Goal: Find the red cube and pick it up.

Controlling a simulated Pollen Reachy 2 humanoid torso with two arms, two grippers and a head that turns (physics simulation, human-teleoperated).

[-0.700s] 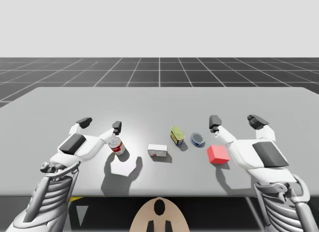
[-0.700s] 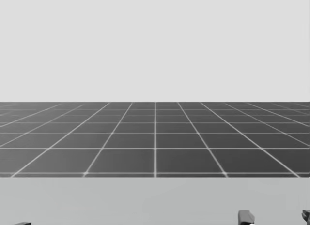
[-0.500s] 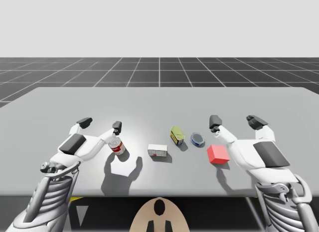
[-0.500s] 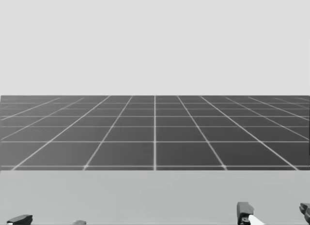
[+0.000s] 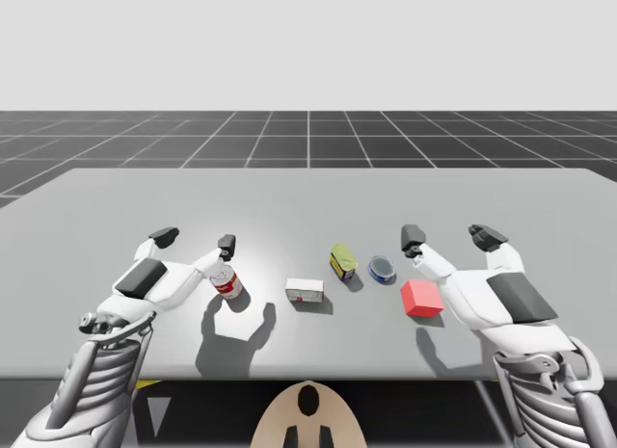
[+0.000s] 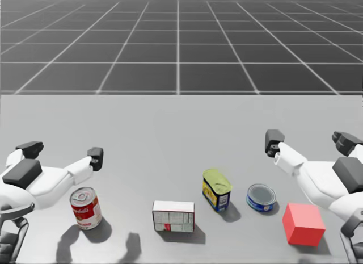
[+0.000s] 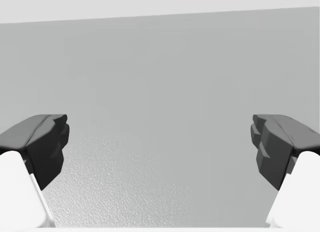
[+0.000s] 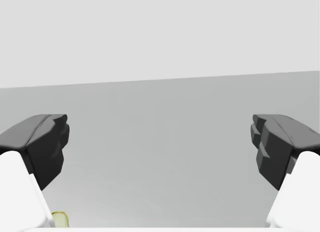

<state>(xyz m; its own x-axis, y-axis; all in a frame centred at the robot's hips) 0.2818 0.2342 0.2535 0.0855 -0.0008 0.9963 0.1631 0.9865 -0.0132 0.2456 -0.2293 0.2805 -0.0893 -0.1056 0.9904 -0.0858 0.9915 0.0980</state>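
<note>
Reach falls to the right arm: the red cube (image 5: 421, 298) rests just right of the low blue can (image 5: 382, 269), slightly nearer the robot. The right gripper (image 5: 449, 239) hangs past the can on that side, so the cube lies back from its fingertips, by the wrist. Its fingers stand wide apart, empty. The left gripper (image 5: 195, 240), far left of the can, is likewise spread and empty.

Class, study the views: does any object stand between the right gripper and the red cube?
Nothing visible does. The red cube lies close to the open right gripper, nearer my torso than its fingertips. The low blue tin stands apart, left of the cube.
</note>
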